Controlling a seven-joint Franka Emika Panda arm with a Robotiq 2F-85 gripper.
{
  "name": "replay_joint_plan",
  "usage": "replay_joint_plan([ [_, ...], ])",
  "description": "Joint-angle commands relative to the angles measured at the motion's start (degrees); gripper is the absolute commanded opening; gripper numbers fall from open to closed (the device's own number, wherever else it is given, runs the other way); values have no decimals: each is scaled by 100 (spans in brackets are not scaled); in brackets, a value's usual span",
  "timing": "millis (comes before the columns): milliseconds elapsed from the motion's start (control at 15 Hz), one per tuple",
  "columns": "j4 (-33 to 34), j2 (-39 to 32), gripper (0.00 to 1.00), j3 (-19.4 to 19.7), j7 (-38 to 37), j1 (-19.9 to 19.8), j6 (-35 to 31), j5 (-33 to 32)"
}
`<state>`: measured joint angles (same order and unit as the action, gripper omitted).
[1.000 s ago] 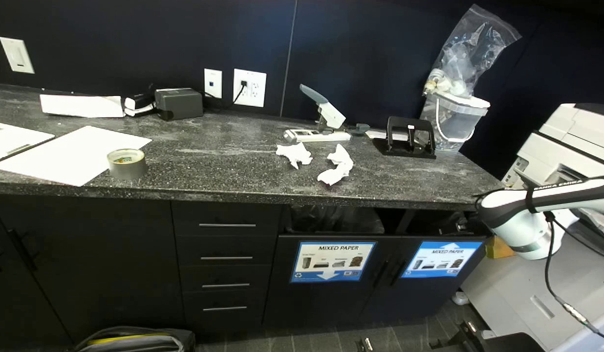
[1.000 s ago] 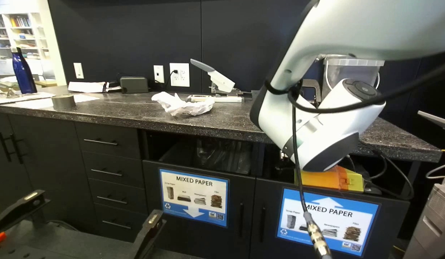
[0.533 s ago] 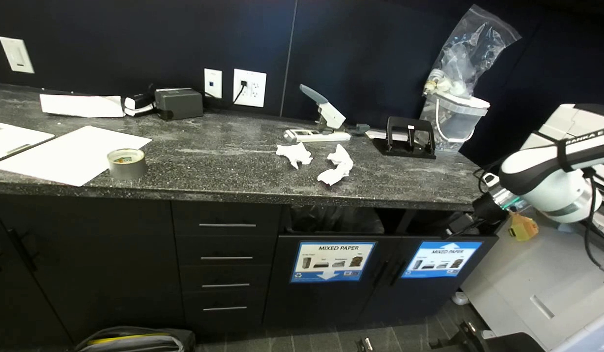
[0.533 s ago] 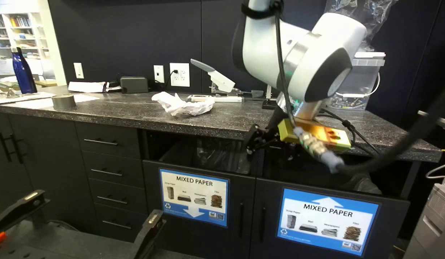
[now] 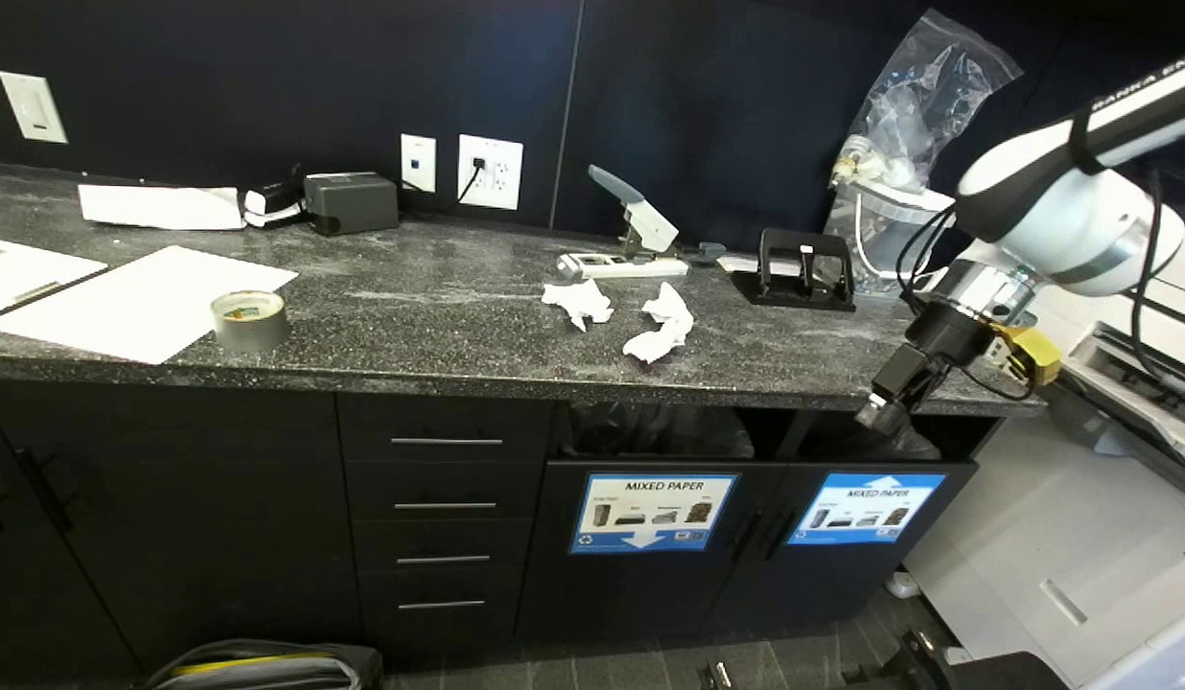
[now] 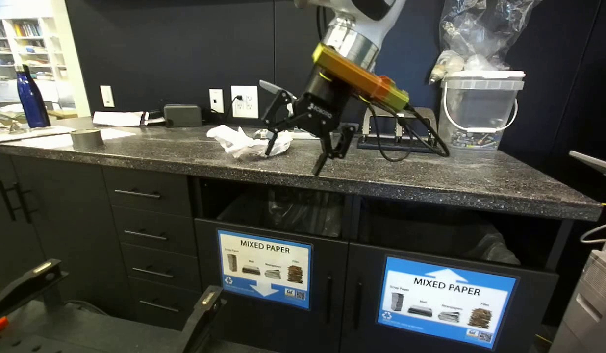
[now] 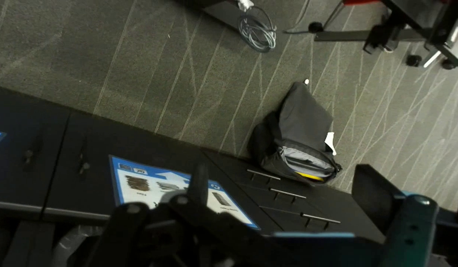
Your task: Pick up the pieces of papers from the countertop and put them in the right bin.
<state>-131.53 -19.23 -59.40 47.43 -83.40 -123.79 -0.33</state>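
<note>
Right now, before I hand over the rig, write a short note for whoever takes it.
Tool: open, holding nothing, in front of the countertop.
On the countertop: crumpled back paper piece, just in front of the stapler; crumpled front paper piece, nearer the front edge.
Right bin: plastic-lined, behind the up-arrow MIXED PAPER sign; its contents can't be seen.
Done: neither of these two is binned; whether others are, can't tell.
Left: pick up both, put them in the right bin.

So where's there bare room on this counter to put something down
A wide bare patch of countertop lies between the tape roll and paper scraps; another in front of the hole punch. It's crowded where the stapler stands just behind the scraps.
</note>
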Motion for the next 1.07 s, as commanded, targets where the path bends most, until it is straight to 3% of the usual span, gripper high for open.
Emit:
replay_joint_plan([
  [0, -198, 964, 100, 583, -299, 1095, -86, 942],
  [200, -409, 1282, 100, 1427, -795, 2447, -912, 1300],
  [467, -536, 1254, 100, 2609, -2030, 4252, -1996, 842],
  [867, 183, 639, 100, 4540, -3961, 6904, -1853, -81],
  [1000, 541, 410, 100, 4913, -4255, 7401, -1816, -101],
])
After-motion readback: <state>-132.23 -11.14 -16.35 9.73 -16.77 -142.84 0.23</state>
